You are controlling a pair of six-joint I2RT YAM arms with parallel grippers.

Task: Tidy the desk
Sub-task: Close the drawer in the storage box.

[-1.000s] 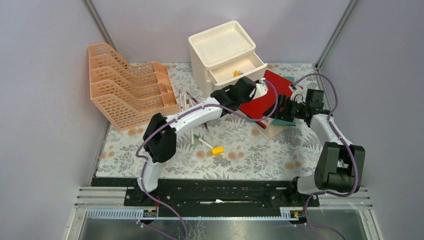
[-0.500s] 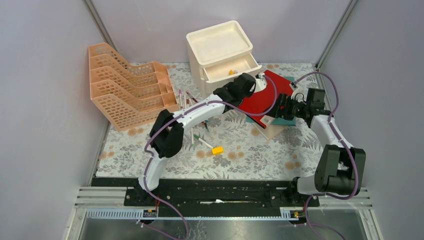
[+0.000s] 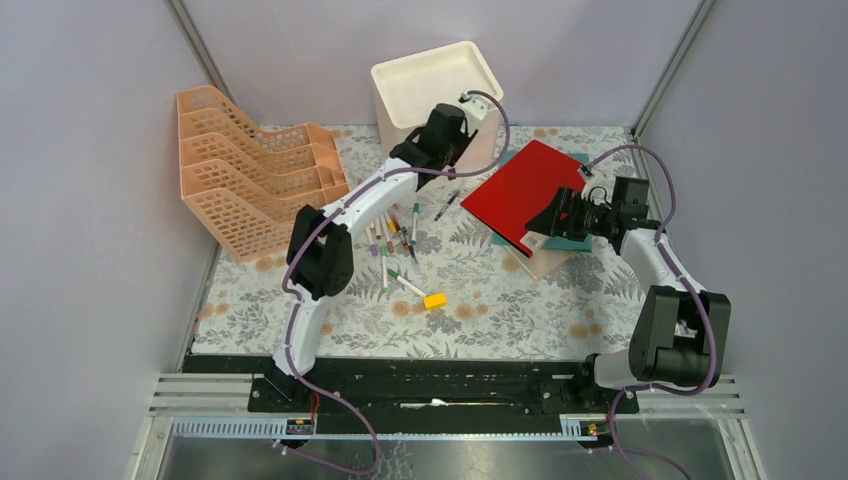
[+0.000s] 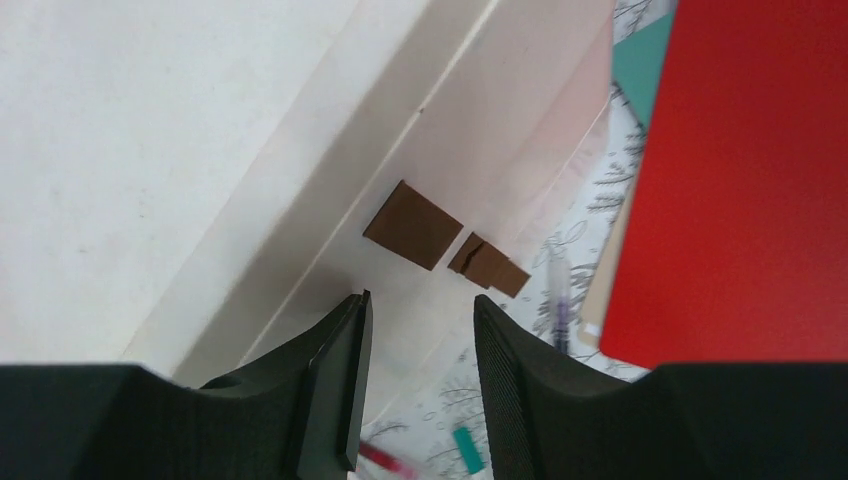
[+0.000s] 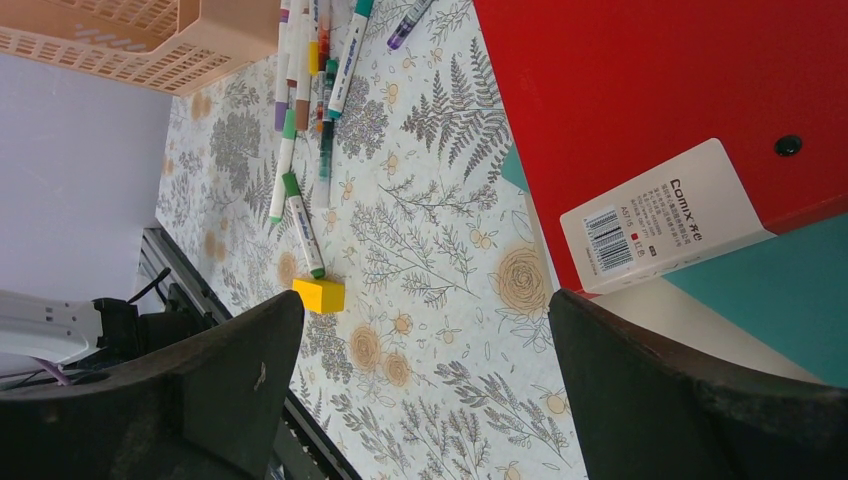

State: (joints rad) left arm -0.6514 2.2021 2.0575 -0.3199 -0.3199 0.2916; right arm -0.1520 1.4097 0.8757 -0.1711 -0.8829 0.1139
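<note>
Tabletop: the fern-print cloth fills the middle of the top view, right in front of your arm bases. It's messy, so you're nowhere near done.

Left pincer: the jaws are apart with nothing between them. It's moving right at the front of the drawer box, at the back of the tabletop.

Drawer box: the drawer looks pushed in, though your arm hides most of the front from above. The wrist view shows the brown tabs on the front just ahead of the fingers, so I guess the pincer is there to work that drawer.

Right pincer: the jaws are spread wide and empty. It hangs just beside the near edge of the red folder, probably lined up to take that edge.

Red folder: it sits tilted on top of a teal book at the back right and isn't squared up.

Pens: a loose bunch lies between the orange rack and the folder, on bare cloth.

Yellow block: it's alone, just in front of the pens.

Next, imo: the pens lie flat and close together, so picking out just one looks fiddly.
</note>
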